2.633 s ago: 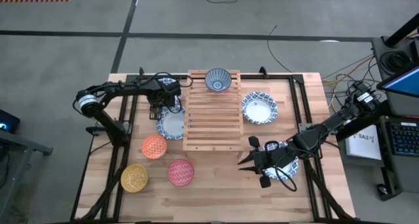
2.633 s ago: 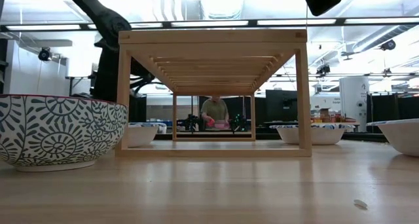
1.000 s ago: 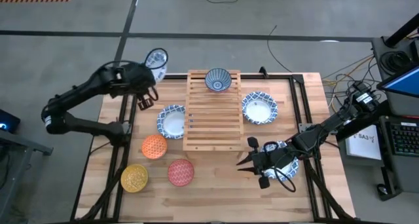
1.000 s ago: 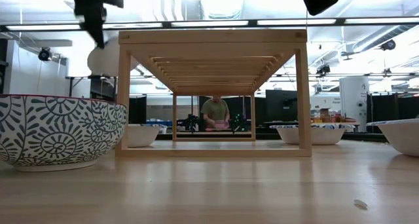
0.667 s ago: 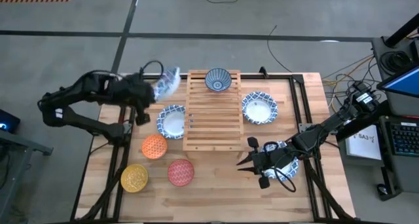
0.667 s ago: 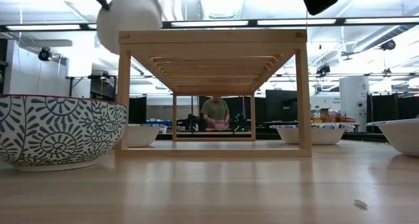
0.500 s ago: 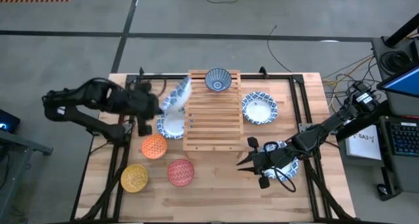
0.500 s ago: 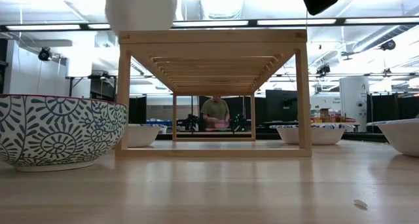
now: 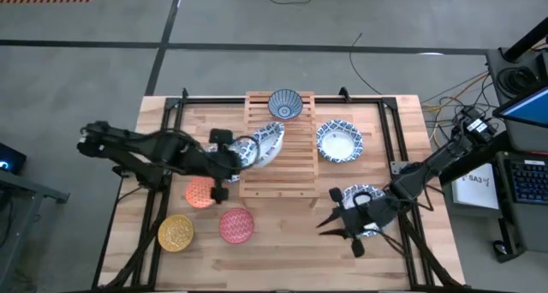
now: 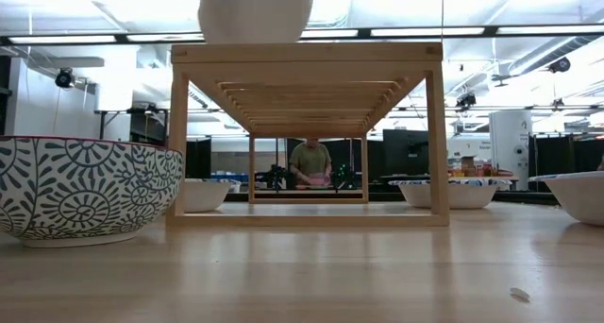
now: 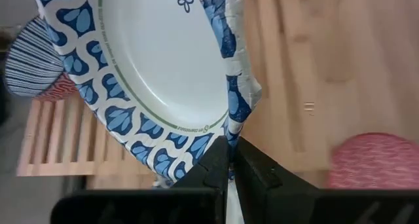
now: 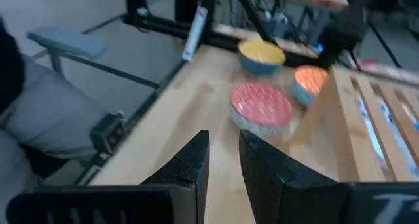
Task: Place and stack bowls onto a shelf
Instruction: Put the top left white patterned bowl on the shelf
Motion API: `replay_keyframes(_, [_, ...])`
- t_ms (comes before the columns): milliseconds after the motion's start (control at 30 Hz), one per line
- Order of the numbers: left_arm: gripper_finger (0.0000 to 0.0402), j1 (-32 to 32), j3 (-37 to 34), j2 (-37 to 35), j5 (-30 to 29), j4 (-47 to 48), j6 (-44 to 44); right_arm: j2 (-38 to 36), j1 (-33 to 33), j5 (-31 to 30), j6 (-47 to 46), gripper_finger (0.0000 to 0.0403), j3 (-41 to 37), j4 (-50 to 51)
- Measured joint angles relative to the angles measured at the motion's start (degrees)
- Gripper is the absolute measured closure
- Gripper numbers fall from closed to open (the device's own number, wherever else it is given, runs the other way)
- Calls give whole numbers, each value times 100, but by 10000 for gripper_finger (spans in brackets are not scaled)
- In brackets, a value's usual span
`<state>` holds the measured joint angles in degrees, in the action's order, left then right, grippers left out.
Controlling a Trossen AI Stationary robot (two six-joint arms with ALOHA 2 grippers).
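Note:
My left gripper (image 9: pixel 233 156) is shut on a wide blue-patterned bowl (image 9: pixel 267 143) and holds it tilted over the left side of the wooden slatted shelf (image 9: pixel 282 169). In the low view the bowl's white underside (image 10: pixel 255 11) is above the shelf top (image 10: pixel 307 53). The blue-grey bowl (image 9: pixel 285 104) sits on the shelf's far end. My right gripper (image 9: pixel 339 221) is open and empty near the table's front right, beside another wide bowl (image 9: pixel 364 195). A third wide bowl (image 9: pixel 339 141) rests right of the shelf. My left gripper pinches the wide bowl's patterned rim (image 11: pixel 230 133) between its two fingers (image 11: pixel 252 165). It comes from the table's left. The bowl is lifted clear above the shelf and tilted, its white inside (image 11: pixel 157 60) toward the wrist camera. The rim is crumpled just beyond the fingers.
The orange bowl (image 9: pixel 199 193), yellow bowl (image 9: pixel 175 233) and red bowl (image 9: pixel 236 225) stand left of and in front of the shelf. A fourth wide bowl (image 9: pixel 219 166) lies mostly hidden under my left gripper. A patterned bowl (image 10: pixel 80 191) is close to the low camera. A person (image 10: pixel 310 162) is far behind the table.
My left gripper has carried the wide bowl from the table's left side toward the right and the near edge. The bowl now hangs tilted over the shelf's left side. My right gripper has shifted a little toward the near edge.

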<state>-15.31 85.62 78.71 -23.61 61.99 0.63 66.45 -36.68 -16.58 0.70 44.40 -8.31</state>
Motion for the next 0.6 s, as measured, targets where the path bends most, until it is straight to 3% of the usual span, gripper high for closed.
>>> replay_keyframes(600, [380,132,648,1350,-154,-2,-617,-50,-245,-11,236,328,4,-146])
